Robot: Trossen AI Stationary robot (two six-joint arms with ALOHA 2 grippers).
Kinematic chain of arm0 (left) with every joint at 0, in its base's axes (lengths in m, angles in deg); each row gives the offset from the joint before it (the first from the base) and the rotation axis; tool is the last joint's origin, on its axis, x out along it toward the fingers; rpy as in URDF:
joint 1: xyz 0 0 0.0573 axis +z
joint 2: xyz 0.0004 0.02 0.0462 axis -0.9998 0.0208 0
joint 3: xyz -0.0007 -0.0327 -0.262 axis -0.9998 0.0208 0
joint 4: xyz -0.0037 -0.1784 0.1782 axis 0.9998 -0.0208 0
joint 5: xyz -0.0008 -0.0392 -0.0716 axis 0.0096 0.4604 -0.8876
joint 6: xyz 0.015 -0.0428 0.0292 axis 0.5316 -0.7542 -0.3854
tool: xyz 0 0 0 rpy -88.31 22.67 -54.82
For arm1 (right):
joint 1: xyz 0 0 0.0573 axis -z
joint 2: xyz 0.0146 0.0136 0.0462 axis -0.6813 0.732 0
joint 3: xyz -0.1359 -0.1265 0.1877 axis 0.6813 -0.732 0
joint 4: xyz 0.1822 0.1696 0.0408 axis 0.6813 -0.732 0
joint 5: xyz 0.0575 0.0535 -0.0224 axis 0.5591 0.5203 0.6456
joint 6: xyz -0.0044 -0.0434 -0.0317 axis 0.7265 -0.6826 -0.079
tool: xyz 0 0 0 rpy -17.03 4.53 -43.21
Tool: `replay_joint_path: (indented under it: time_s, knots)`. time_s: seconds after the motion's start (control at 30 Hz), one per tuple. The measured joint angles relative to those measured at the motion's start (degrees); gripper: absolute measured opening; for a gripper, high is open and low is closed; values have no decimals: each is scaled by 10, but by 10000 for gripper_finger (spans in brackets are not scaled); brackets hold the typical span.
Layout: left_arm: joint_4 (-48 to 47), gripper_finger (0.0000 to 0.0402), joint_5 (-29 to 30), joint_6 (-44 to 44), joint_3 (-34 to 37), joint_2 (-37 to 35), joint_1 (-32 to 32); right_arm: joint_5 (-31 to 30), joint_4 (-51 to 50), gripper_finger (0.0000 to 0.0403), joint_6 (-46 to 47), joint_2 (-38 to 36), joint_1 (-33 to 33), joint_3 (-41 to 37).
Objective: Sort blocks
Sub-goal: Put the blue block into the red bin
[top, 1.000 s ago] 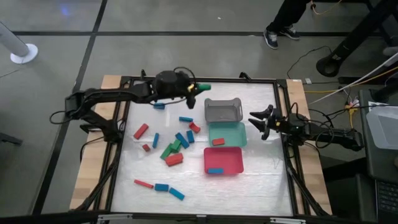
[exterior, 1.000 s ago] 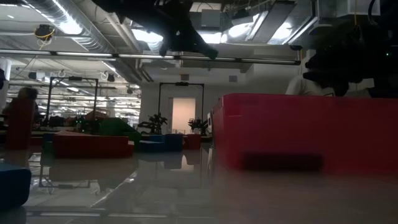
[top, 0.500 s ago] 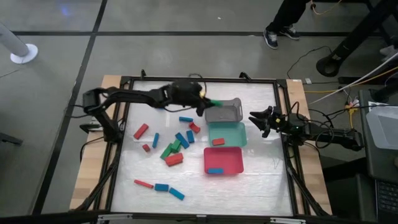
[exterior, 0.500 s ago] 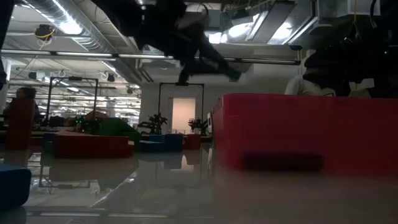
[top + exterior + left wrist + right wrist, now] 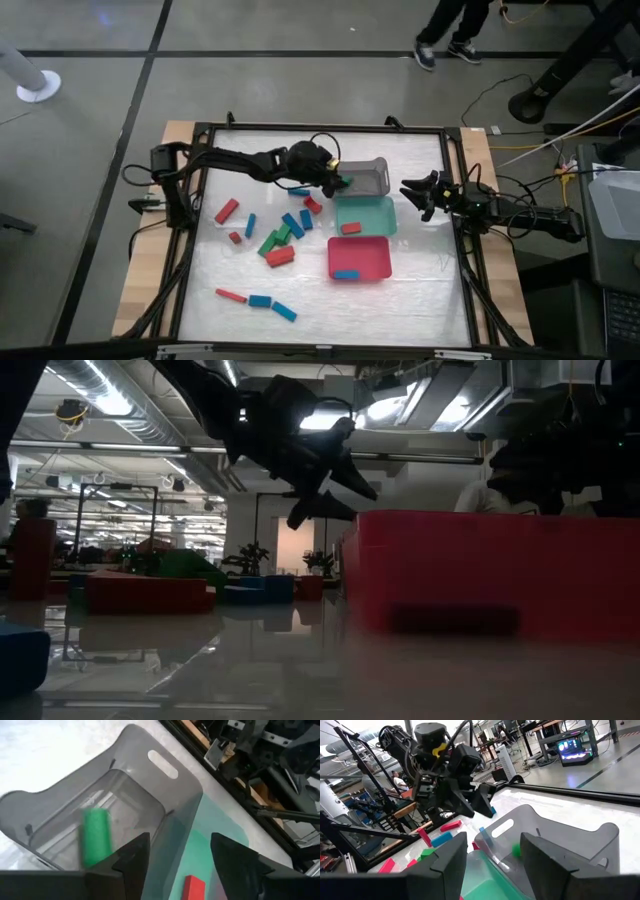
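My left gripper [image 5: 337, 183] [image 5: 178, 841] hovers open above the grey tray [image 5: 362, 178] at the tray's left wall. A green block [image 5: 95, 837] shows blurred inside that tray, off to one side of the fingers and free of them. My right gripper [image 5: 412, 200] [image 5: 493, 840] waits open to the right of the trays and touches nothing. It faces the grey tray, with the green block [image 5: 516, 851] in its sight. Several red, blue and green blocks [image 5: 283, 232] lie loose on the table left of the trays.
A teal tray [image 5: 378, 215] nearer than the grey one holds a red block [image 5: 350, 227]. Nearest stands a red tray [image 5: 370, 256] with a blue block [image 5: 346, 274]. More loose blocks [image 5: 260, 300] lie toward the near edge. A person's feet [image 5: 440, 48] stand beyond the far edge.
My left gripper has swung from the far-left part of the table toward the right and the near edge, over to the grey tray, carrying the green block at its tip. Its fingers now stand apart, and the block has dropped into the tray.
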Motion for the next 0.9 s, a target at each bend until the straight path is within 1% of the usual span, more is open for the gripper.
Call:
replay_joint_path:
  time_s: [0.1,0.23,0.3,0.37,0.47,0.5,0.57,0.67,0.77,0.83,0.9]
  knots:
    - [-4,206,-22,0,0,-18,11,0,0,186,0,0,0,0]
    - [-44,207,-103,7,0,-58,28,0,0,186,0,0,0,0]
    - [-85,207,-145,16,0,-85,34,0,0,186,0,0,0,0]
    - [-141,207,-174,42,0,-112,37,0,0,186,0,0,0,0]
    - [-243,207,-180,116,0,-152,36,1,1,186,5,0,0,0]
    - [-275,207,-177,142,-1,-164,37,1,1,186,15,0,0,0]
    - [-333,208,-147,191,-1,-181,39,0,1,186,44,0,0,0]
    - [-397,208,-66,281,-1,-190,40,-13,3,186,83,0,0,0]
    - [-440,208,4,384,0,-185,40,-32,5,186,91,0,0,0]
    - [-451,208,19,427,0,-173,41,-42,6,186,91,0,0,0]
    - [-452,208,20,458,0,-159,43,-53,7,186,91,0,0,0]
